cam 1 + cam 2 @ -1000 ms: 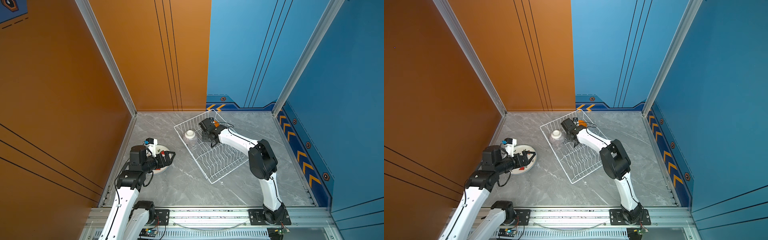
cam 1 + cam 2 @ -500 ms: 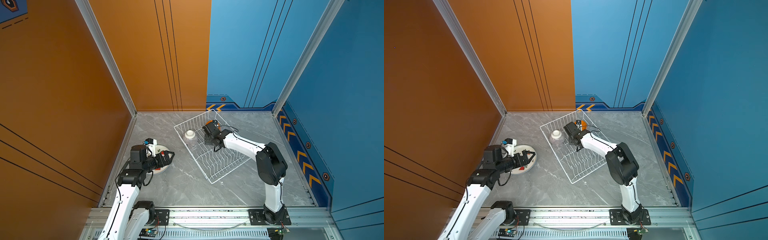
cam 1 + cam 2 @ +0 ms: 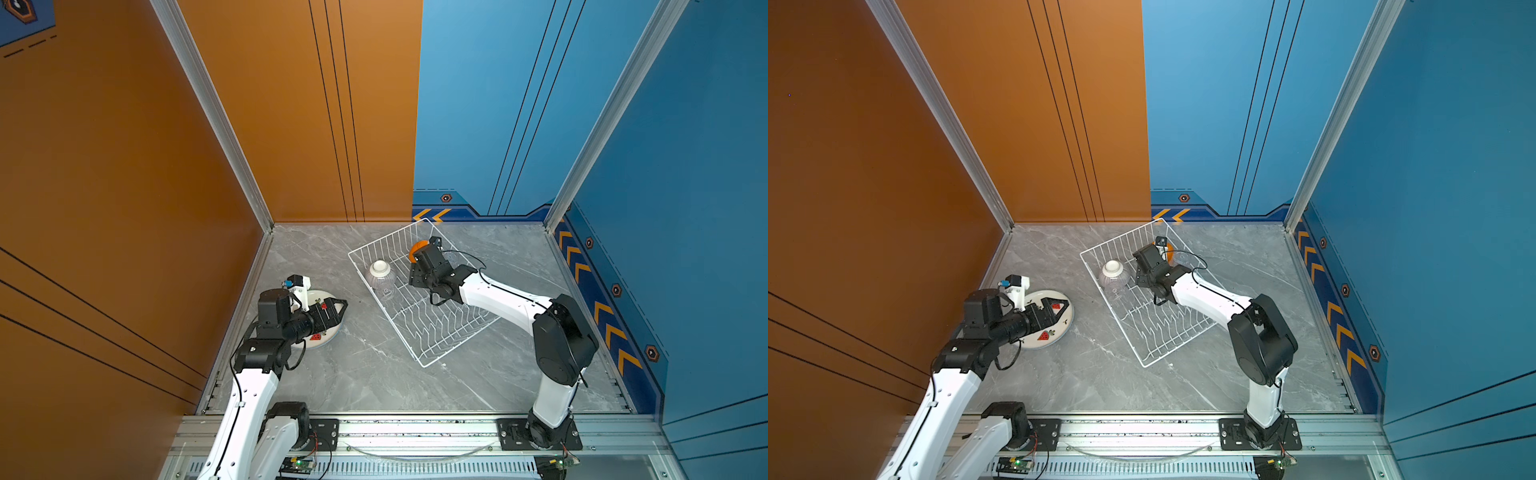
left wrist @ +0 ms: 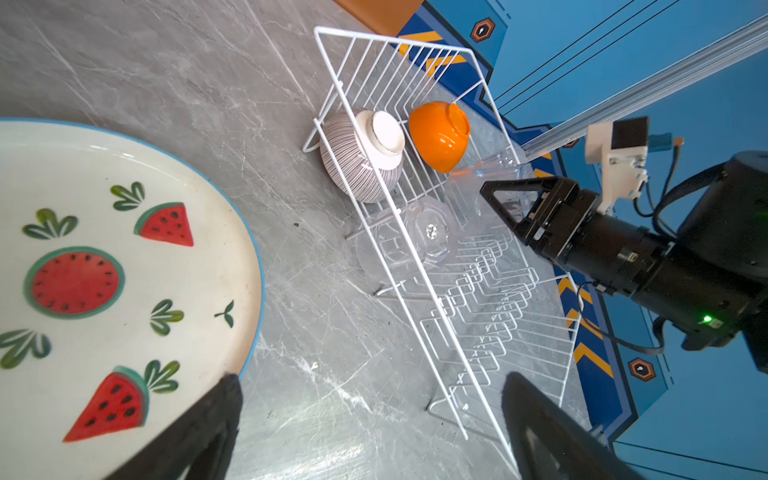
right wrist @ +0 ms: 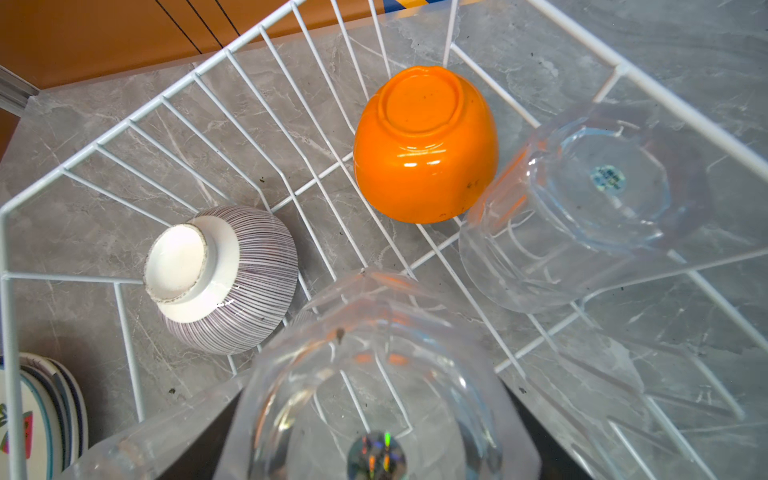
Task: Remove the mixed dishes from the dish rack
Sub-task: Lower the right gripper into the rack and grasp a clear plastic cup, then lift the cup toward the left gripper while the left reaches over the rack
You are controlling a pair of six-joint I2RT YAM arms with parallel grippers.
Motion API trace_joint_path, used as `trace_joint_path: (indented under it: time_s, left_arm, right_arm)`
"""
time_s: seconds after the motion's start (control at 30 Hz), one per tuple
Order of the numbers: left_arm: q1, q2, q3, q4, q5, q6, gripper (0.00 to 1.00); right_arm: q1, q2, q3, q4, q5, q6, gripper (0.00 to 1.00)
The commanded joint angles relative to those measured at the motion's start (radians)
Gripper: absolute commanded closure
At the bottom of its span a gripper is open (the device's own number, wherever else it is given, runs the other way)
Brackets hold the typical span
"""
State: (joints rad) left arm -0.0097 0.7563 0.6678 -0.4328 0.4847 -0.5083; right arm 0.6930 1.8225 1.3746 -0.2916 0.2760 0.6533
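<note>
Glossy orange bowl, pinstriped bowl, faceted glasses rest in wire rack.

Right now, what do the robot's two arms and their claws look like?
The left arm and right arm are white shells with bulky black joints. Black cables loop along them. Each wrist carries a white camera bracket with a blue plug. The left claw and right claw are black with hollow triangular fingers. A green light marks the right wrist.

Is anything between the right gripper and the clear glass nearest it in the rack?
Nothing visible. The clear glass is held between the right gripper's fingers, with the striped bowl, orange bowl and second glass all farther off.
</note>
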Motion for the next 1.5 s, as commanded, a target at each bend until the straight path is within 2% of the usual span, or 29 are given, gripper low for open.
trace_joint_path:
  time_s: [0.0, 0.07, 0.13, 0.33, 0.57, 0.83, 1.07, 1.3, 1.47]
  left_arm:
    - [-0.048, -0.033, -0.055, 0.170, 0.006, -0.130, 0.02]
    - [-0.091, -0.044, -0.090, 0.284, -0.022, -0.193, 0.02]
    - [-0.135, -0.044, -0.093, 0.327, -0.064, -0.218, 0.02]
    - [-0.270, 0.006, -0.062, 0.403, -0.163, -0.217, 0.02]
    - [-0.368, 0.116, -0.082, 0.638, -0.156, -0.251, 0.02]
    - [-0.438, 0.245, -0.068, 0.827, -0.155, -0.198, 0.00]
    - [-0.443, 0.349, -0.030, 0.954, -0.107, -0.153, 0.12]
    - [-0.449, 0.422, 0.010, 1.081, -0.030, -0.141, 0.30]
    - [-0.478, 0.455, 0.041, 1.105, 0.024, -0.118, 0.35]
  right_arm:
    - [0.002, -0.083, -0.041, 0.087, -0.065, 0.030, 0.47]
    - [-0.007, -0.119, -0.078, 0.129, -0.117, 0.046, 0.47]
    - [-0.013, -0.157, -0.111, 0.160, -0.144, 0.061, 0.47]
    - [-0.027, -0.250, -0.190, 0.257, -0.254, 0.110, 0.47]
    - [-0.031, -0.337, -0.273, 0.395, -0.366, 0.201, 0.47]
    - [-0.003, -0.404, -0.318, 0.456, -0.397, 0.251, 0.47]
    - [0.003, -0.450, -0.345, 0.475, -0.406, 0.272, 0.47]
    - [0.037, -0.464, -0.350, 0.496, -0.433, 0.289, 0.47]
    - [0.040, -0.468, -0.353, 0.518, -0.450, 0.297, 0.48]
